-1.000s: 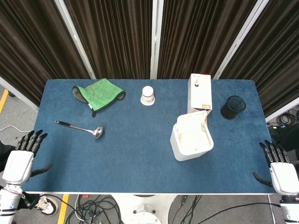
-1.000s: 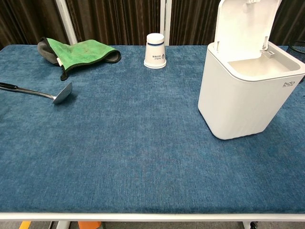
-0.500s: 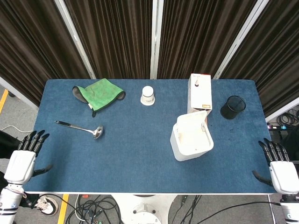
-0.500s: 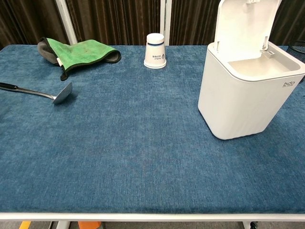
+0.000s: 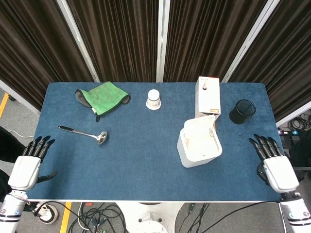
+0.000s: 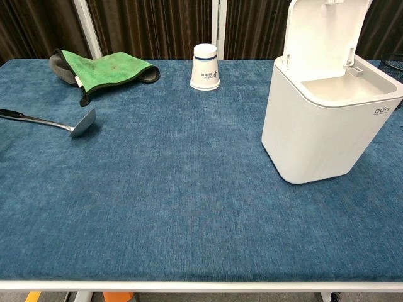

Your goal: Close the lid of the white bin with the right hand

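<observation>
The right hand point(image 5: 274, 166) now hangs over the worktop's point(image 5: 146, 160) right edge, further in and further forward than half a second ago, fingers spread and holding nothing. The white bin point(image 5: 199, 145) stands right of centre on the blue worktop, its lid point(image 6: 322, 36) upright and open, well apart from that hand. The left hand point(image 5: 29, 165) sits at the near left corner, slightly inward of where it was, fingers apart and empty. The ladle point(image 5: 82, 133), green cloth point(image 5: 103, 96) and paper cup point(image 5: 154, 99) have not moved.
</observation>
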`<control>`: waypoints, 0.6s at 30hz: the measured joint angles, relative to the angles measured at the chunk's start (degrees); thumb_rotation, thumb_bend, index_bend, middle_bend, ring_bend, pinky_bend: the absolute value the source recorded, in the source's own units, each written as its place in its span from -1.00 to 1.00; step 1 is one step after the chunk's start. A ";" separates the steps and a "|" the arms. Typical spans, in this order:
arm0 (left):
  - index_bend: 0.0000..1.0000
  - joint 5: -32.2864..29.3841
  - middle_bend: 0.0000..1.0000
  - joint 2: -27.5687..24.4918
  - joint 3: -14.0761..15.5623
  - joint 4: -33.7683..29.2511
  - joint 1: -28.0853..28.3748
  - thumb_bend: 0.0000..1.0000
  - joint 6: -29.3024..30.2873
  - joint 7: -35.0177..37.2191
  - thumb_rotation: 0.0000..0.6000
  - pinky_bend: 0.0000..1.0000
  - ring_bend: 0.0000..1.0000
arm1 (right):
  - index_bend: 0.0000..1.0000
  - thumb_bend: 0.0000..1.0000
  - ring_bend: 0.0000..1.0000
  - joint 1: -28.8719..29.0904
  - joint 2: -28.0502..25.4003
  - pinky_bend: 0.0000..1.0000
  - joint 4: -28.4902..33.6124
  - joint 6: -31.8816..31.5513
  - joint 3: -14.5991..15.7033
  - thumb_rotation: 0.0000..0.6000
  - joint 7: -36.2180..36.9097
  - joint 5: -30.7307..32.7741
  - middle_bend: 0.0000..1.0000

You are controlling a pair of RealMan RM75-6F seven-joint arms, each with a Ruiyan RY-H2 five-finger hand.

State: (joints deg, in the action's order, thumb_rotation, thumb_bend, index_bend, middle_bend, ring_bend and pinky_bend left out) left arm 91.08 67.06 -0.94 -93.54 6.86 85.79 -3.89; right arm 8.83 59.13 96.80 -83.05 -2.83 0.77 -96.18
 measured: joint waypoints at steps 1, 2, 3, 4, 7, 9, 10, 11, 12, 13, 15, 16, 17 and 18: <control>-0.78 -0.01 -0.86 0.00 0.02 0.03 -0.03 -1.00 0.04 0.07 1.00 -0.76 -0.99 | -1.00 1.00 -1.00 1.17 -0.97 -1.00 2.15 1.08 -0.52 1.00 -0.65 -0.24 -1.00; -0.77 -0.02 -0.86 0.01 0.04 0.08 -0.08 -1.00 0.11 0.17 1.00 -0.76 -0.99 | -1.00 1.00 -1.00 2.16 -1.74 -1.00 3.83 2.07 -1.00 1.00 -1.18 -0.31 -1.00; -0.77 -0.04 -0.86 0.00 0.04 0.13 -0.10 -1.00 0.15 0.27 1.00 -0.76 -0.99 | -1.00 1.00 -1.00 3.23 -2.53 -1.00 5.53 3.21 -1.57 1.00 -1.77 -0.28 -1.00; -0.76 -0.06 -0.86 -0.01 0.04 0.19 -0.12 -1.00 0.18 0.38 1.00 -0.76 -0.99 | -1.00 1.00 -1.00 4.81 -3.57 -1.00 7.80 4.94 -2.49 1.00 -2.67 -0.06 -1.00; -0.74 -0.21 -0.86 -0.03 0.02 0.41 -0.21 -1.00 0.29 0.76 1.00 -0.76 -0.99 | -1.00 1.00 -1.00 9.27 -5.82 -1.00 13.02 9.87 -5.52 1.00 -5.87 1.81 -1.00; -0.74 -0.37 -0.86 0.04 0.01 0.72 -0.28 -1.00 0.34 1.17 1.00 -0.76 -0.99 | -1.00 1.00 -1.00 12.02 -6.70 -1.00 15.39 12.60 -7.36 1.00 -8.23 3.93 -1.00; -0.74 -0.46 -0.86 0.09 0.00 0.90 -0.30 -1.00 0.33 1.38 1.00 -0.76 -0.99 | -1.00 1.00 -1.00 13.74 -7.06 -1.00 16.61 14.21 -8.45 1.00 -9.76 5.66 -1.00; -0.74 -0.59 -0.86 0.16 0.01 1.16 -0.33 -1.00 0.28 1.66 1.00 -0.76 -0.99 | -1.00 1.00 -1.00 14.93 -7.25 -1.00 17.38 15.35 -9.19 1.00 -10.86 7.10 -1.00; -0.74 -0.68 -0.86 0.21 0.03 1.34 -0.35 -1.00 0.23 1.88 1.00 -0.76 -0.99 | -1.00 1.00 -1.00 15.97 -7.37 -1.00 18.07 16.44 -9.87 1.00 -11.90 8.66 -1.00; -0.74 -0.75 -0.86 0.25 0.07 1.52 -0.39 -1.00 0.19 2.07 1.00 -0.76 -0.99 | -1.00 1.00 -1.00 17.04 -7.48 -1.00 18.86 17.84 -10.68 1.00 -13.24 10.91 -1.00; -0.74 -0.86 -0.86 0.27 0.10 1.82 -0.43 -1.00 0.15 2.43 1.00 -0.76 -0.99 | -1.00 1.00 -1.00 18.60 -7.56 -1.00 19.86 19.91 -11.73 1.00 -15.18 14.65 -1.00; -0.74 -0.88 -0.86 0.26 0.09 1.89 -0.45 -1.00 0.17 2.57 1.00 -0.76 -0.99 | -1.00 1.00 -1.00 19.74 -7.58 -1.00 20.44 21.25 -12.34 1.00 -16.39 17.33 -1.00; -0.74 -0.90 -0.86 0.23 0.06 1.99 -0.47 -1.00 0.24 2.76 1.00 -0.76 -0.99 | -1.00 1.00 -1.00 20.62 -7.58 -1.00 20.84 22.23 -12.76 1.00 -17.25 19.42 -1.00; -0.74 -0.92 -0.86 0.21 0.02 2.06 -0.47 -1.00 0.28 2.89 1.00 -0.76 -0.99 | -1.00 1.00 -1.00 21.52 -7.58 -1.00 21.21 23.21 -13.15 1.00 -18.05 21.53 -1.00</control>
State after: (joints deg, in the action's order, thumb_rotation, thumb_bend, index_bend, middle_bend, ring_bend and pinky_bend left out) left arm 90.16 67.27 -0.92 -91.48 6.39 86.07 -1.00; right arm 30.36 51.56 118.02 -59.84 -15.98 -17.29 -74.65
